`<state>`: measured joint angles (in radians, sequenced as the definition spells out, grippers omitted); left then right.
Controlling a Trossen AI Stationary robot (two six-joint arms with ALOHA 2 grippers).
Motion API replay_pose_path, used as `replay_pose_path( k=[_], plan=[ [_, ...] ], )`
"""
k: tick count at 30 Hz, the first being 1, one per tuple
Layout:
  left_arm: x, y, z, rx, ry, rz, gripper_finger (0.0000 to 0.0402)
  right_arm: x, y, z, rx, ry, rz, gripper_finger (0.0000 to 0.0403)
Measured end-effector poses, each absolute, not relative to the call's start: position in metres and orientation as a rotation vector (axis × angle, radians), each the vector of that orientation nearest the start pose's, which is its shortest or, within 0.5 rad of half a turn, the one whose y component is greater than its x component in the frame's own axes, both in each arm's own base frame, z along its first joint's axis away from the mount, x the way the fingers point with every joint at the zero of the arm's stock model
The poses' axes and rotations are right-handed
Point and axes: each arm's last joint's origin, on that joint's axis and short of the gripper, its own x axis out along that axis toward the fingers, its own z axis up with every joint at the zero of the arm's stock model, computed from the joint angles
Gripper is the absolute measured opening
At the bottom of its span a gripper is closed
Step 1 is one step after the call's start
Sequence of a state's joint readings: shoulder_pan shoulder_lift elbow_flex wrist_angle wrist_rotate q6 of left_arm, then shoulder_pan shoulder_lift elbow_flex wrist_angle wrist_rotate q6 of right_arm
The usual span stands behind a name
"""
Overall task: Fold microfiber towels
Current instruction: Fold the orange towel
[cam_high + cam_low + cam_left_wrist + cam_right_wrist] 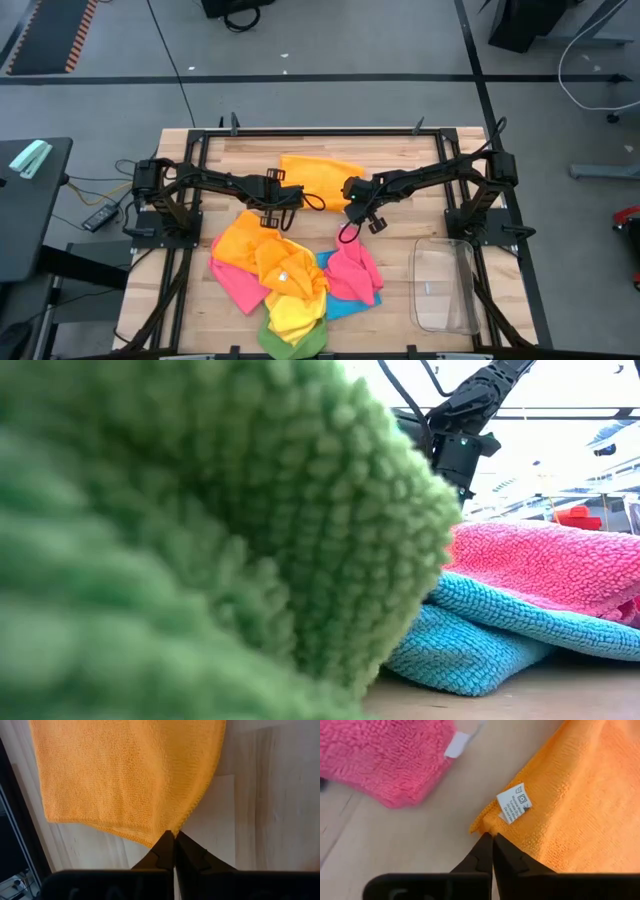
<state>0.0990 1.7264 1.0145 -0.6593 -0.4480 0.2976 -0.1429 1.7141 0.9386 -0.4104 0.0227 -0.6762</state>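
At the far middle of the wooden slatted table [200, 310] lies a flat orange microfiber towel [318, 176], spread apart from the rest. Both dark grippers work at its near edge. The left gripper [292, 200] sits at the towel's left near corner; in its wrist view the two dark fingers [165, 851] are pressed together with their tips at the orange hem, though a pinch of cloth between them cannot be made out. The right gripper [355, 192] sits at the towel's right near corner, its jaws likewise closed, the tips meeting the corner just below a small white care label [514, 803]; whether fabric is caught there cannot be told.

Nearer the front, a loose heap of microfiber towels [290, 275] covers the middle of the table: a second orange cloth [245, 240] at its far left, a bright pink one [238, 283] beneath it, a yellow one [295, 290] in the centre, a green one [290, 342] at the near edge, a blue one [340, 300] and another pink one [355, 265] to the right. A clear rectangular plastic bin [445, 285] stands at the near right, well apart from the heap.
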Motion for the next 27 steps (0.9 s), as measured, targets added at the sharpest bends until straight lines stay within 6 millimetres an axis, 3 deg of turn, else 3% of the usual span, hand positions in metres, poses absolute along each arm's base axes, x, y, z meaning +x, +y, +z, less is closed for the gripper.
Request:
replay_pose_path(
  k=[6, 14, 20, 27],
  plan=[
    [0.302, 0.042, 0.158, 0.483, 1.425, 0.255, 0.0034, 0.309, -0.045, 0.148, -0.505, 1.158, 0.229, 0.0003],
    [0.3, 0.046, 0.189, 0.48, 1.368, 0.273, 0.0011, 0.298, -0.045, 0.185, -0.571, 1.093, 0.15, 0.0002],
    [0.299, 0.063, 0.202, 0.492, 1.351, 0.319, 0.002, 0.289, -0.046, 0.207, -0.632, 1.057, 0.068, 0.0001],
    [0.297, 0.093, 0.209, 0.535, 1.325, 0.395, 0.0012, 0.272, -0.063, 0.236, -0.644, 1.001, -0.066, 0.0]
  ],
)
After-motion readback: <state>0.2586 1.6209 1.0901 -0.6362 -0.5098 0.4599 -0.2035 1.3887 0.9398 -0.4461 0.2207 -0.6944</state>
